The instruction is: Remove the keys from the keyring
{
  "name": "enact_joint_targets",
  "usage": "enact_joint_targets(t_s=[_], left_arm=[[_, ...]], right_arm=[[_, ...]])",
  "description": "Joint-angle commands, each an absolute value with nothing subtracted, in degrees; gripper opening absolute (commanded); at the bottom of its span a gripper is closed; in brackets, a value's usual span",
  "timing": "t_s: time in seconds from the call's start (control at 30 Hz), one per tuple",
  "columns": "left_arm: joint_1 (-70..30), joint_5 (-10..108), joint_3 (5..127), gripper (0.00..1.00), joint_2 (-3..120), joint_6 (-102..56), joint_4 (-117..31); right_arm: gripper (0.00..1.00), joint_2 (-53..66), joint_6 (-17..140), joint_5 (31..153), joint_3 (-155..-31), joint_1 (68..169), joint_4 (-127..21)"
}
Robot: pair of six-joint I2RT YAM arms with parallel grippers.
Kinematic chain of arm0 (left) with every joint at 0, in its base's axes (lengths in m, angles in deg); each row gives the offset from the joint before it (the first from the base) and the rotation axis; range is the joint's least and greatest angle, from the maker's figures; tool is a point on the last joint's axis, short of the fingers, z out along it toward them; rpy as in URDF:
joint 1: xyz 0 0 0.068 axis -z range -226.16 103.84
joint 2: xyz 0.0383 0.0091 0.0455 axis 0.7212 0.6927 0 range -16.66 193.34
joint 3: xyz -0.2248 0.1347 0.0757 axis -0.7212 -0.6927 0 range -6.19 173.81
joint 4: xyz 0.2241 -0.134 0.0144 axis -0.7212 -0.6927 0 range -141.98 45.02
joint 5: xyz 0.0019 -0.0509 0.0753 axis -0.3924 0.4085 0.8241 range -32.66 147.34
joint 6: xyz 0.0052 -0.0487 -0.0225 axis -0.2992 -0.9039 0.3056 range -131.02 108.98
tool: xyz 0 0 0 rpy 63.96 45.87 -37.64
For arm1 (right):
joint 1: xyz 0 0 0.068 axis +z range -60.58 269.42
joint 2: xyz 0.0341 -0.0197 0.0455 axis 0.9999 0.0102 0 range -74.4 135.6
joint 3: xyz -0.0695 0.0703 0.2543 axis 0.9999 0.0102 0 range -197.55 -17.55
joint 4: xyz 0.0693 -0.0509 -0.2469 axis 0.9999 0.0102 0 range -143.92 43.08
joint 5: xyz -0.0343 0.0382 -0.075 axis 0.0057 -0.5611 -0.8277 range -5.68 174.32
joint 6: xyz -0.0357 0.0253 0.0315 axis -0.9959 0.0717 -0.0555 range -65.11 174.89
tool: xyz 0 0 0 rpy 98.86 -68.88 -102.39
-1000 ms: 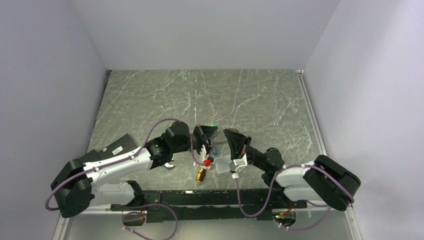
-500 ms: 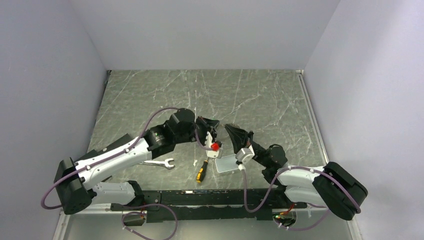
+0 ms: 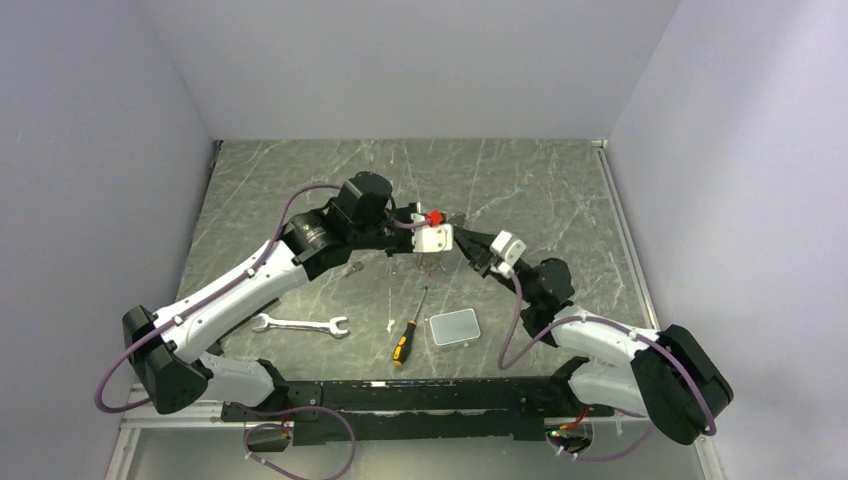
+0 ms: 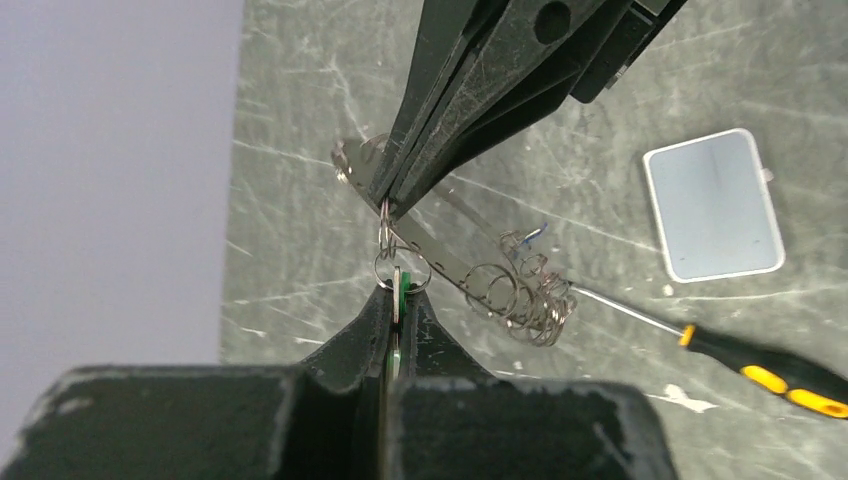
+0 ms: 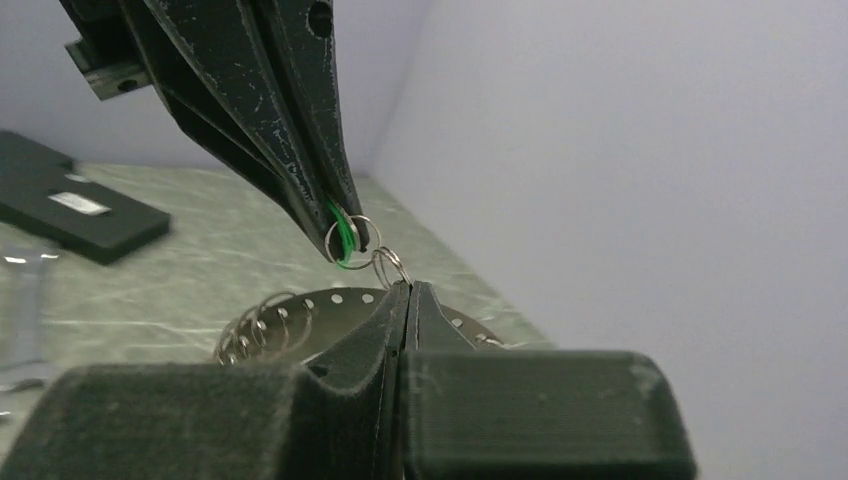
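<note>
Both grippers meet in the air above the middle of the table. My left gripper is shut on a key with a green tag, also seen from the right wrist as the green-tagged key. A small split ring links that key to the keyring, a perforated metal band carrying a cluster of wire rings. My right gripper is shut on the keyring right beside that link. From above, the left gripper and right gripper are tip to tip.
On the table below lie a grey rounded box, a yellow-and-black screwdriver and a silver wrench. A flat black block sits further off. Grey walls enclose the table on three sides.
Both arms rose and moved away from the front edge toward the table's middle, carrying the keyring and key. The box, screwdriver and wrench are now uncovered. Both grippers stayed shut.
</note>
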State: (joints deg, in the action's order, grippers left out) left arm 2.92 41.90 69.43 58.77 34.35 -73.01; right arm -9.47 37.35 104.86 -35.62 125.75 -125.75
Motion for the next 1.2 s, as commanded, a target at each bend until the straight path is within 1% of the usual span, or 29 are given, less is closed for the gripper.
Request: enact_joint_targets(t_s=[0.0,0.07,0.1,0.3,0.43,0.67,1.0,1.17], left_arm=[[0.4,37.3,74.3,0.00,59.5,23.8,-79.5],[-0.7,36.5,75.7,0.00,60.4,21.7,-80.6],[-1.3,35.8,76.5,0.00,60.7,20.7,-81.3],[-3.2,32.6,77.6,0.00,61.6,17.7,-84.5],[-4.3,30.8,76.2,0.00,60.9,16.7,-82.8],[-5.4,31.3,73.2,0.00,59.9,14.5,-80.1],[-5.4,30.6,71.3,0.00,60.4,12.5,-78.5],[-5.7,32.1,74.4,0.00,60.6,13.2,-79.1]], right_arm=[[0.00,-8.6,57.6,112.4,-42.2,120.8,-116.9],[0.00,-7.5,63.8,118.3,-45.6,119.0,-113.6],[0.00,-7.2,66.9,119.2,-46.5,118.5,-113.2],[0.00,-6.0,78.8,121.6,-46.8,114.3,-117.4],[0.00,-5.3,83.7,123.7,-46.0,113.9,-121.0],[0.00,-2.8,93.6,123.5,-46.5,113.4,-126.1],[0.00,-1.5,97.3,122.9,-46.6,113.3,-127.5],[0.00,-1.8,90.3,122.7,-45.9,112.8,-123.7]])
